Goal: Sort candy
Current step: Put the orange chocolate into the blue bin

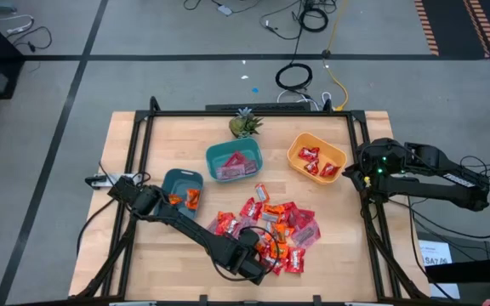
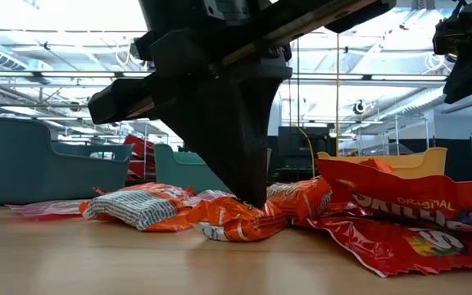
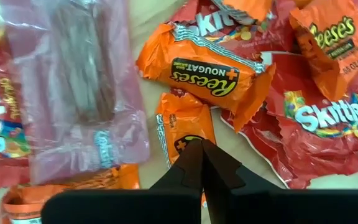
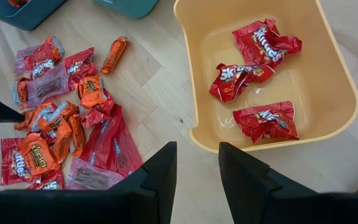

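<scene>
I'm working a pale wooden table (image 1: 151,255) framed in dark rails, on a grey taped floor with loose cables behind it. By size, next comes the candy pile (image 1: 270,228), my landmark: most of it is unsorted, so I judge the job well short of half done. Beyond the pile sit three bowls: the yellow bowl (image 1: 294,153) holds three red packs, the middle teal bowl (image 1: 215,155) a few pinkish ones, the small teal bowl (image 1: 174,177) some orange. A little green plant (image 1: 244,124) stands behind those. My right gripper (image 4: 197,168) hovers over the near edge of the yellow bowl, jaws moderately apart and empty. My left gripper (image 3: 202,163) is down in the pile, jaws pinched together on an orange candy (image 3: 183,121)
</scene>
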Robot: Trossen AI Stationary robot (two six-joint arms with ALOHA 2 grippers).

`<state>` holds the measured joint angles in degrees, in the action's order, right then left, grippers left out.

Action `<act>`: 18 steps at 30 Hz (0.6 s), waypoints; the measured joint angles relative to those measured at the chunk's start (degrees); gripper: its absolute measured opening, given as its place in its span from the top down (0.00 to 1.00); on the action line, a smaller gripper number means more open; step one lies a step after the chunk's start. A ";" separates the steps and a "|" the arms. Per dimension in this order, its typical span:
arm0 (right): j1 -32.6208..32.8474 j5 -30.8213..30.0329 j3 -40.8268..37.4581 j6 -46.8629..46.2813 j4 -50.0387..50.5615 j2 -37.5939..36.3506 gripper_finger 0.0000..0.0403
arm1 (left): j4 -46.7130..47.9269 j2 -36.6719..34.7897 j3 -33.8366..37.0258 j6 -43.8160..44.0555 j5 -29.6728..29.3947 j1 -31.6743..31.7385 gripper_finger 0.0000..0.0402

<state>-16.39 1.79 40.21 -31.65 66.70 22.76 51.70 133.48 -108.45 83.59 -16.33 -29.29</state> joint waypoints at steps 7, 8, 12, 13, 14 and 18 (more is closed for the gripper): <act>-0.02 -0.03 0.00 0.02 -0.02 0.00 0.72 | 1.65 -0.14 -1.84 -0.35 0.02 0.14 0.99; 0.00 -0.03 0.00 0.00 -0.02 0.00 0.72 | 1.68 -0.15 -1.87 -0.37 0.01 0.14 0.99; 0.00 -0.03 0.00 0.01 -0.02 0.00 0.72 | 1.70 -0.17 -1.87 -0.37 0.01 0.12 1.00; 0.00 -0.03 0.00 0.02 -0.02 0.00 0.72 | 1.68 -0.17 -1.87 -0.37 0.01 0.12 1.00; 0.00 -0.03 0.00 0.00 -0.02 0.00 0.72 | 1.68 -0.17 -1.87 -0.37 0.01 0.12 1.00; -0.02 -0.03 0.00 0.00 -0.02 0.00 0.72 | 1.71 -0.34 -1.89 -0.41 0.01 0.08 1.00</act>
<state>-16.40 1.76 40.21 -31.66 66.67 22.76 53.41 133.15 -110.34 83.19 -16.32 -29.21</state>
